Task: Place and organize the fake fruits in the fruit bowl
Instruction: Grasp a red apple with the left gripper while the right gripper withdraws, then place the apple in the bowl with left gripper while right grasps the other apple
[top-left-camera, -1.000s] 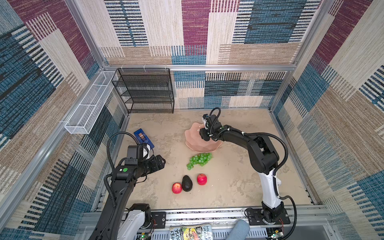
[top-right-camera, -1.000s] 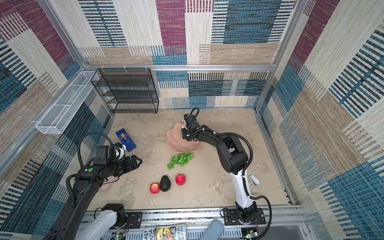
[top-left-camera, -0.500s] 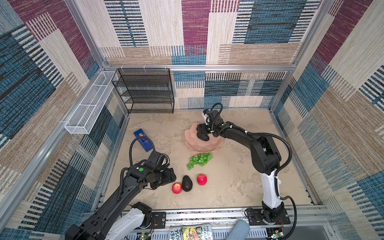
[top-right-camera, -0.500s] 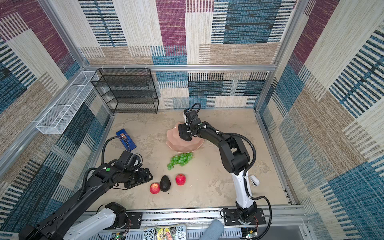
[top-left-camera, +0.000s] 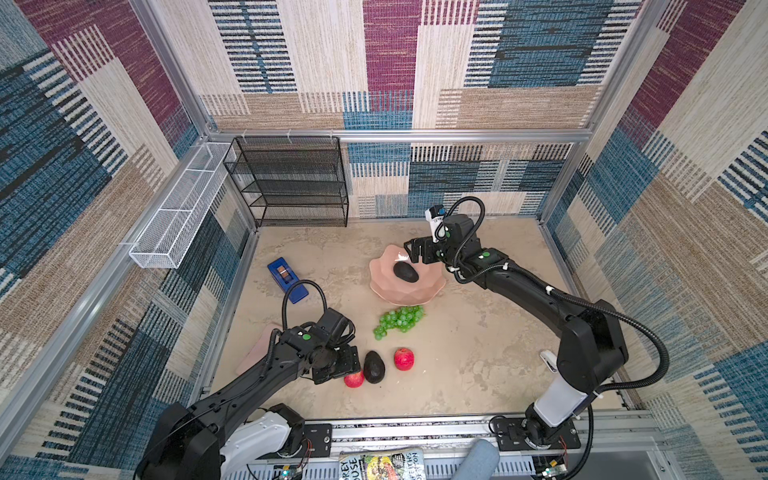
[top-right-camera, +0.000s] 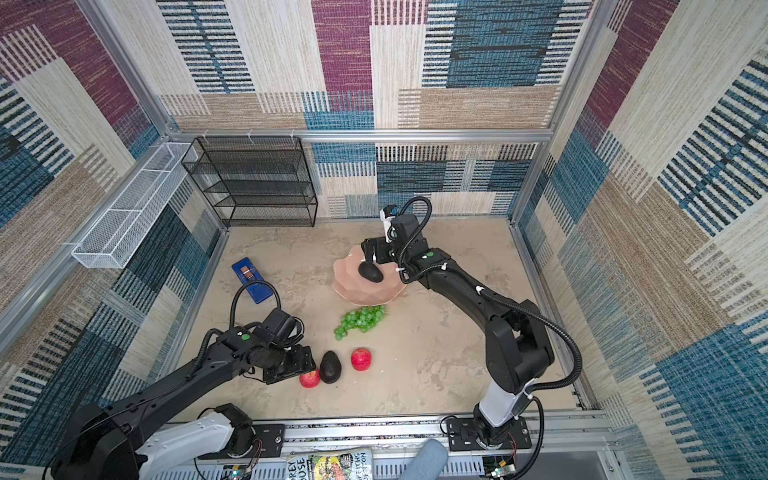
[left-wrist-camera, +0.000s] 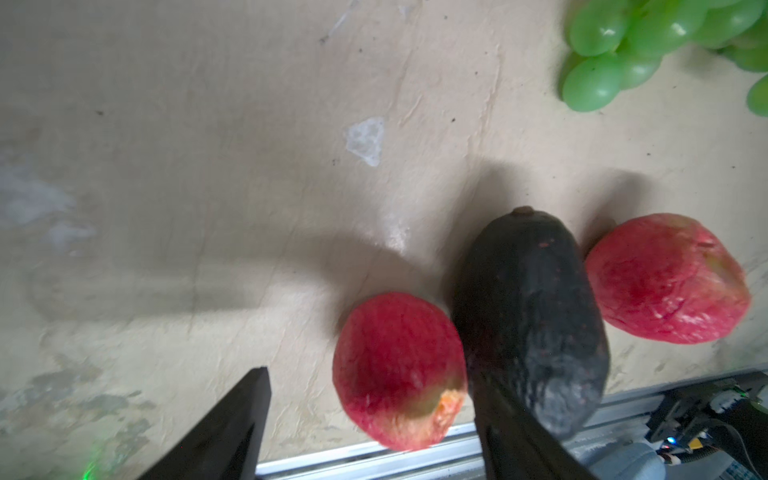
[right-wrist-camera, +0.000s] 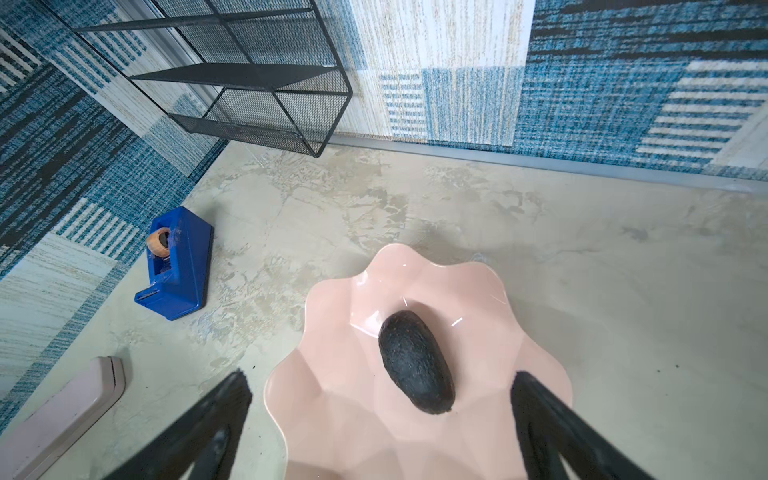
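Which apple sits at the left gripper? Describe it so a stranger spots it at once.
From the pink bowl, come toward the front rail past the grapes to a row of three fruits. The apple is its left end, beside the avocado, at the open left gripper. The other apple lies right of the avocado, away from the gripper.

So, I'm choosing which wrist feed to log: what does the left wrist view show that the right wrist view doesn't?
Left wrist only: one red apple, another red apple, the loose avocado between them, and green grapes. Right wrist only: the pink bowl holding the bowled avocado, a blue box, a black rack, a flat pink piece. Both: the beige tabletop.
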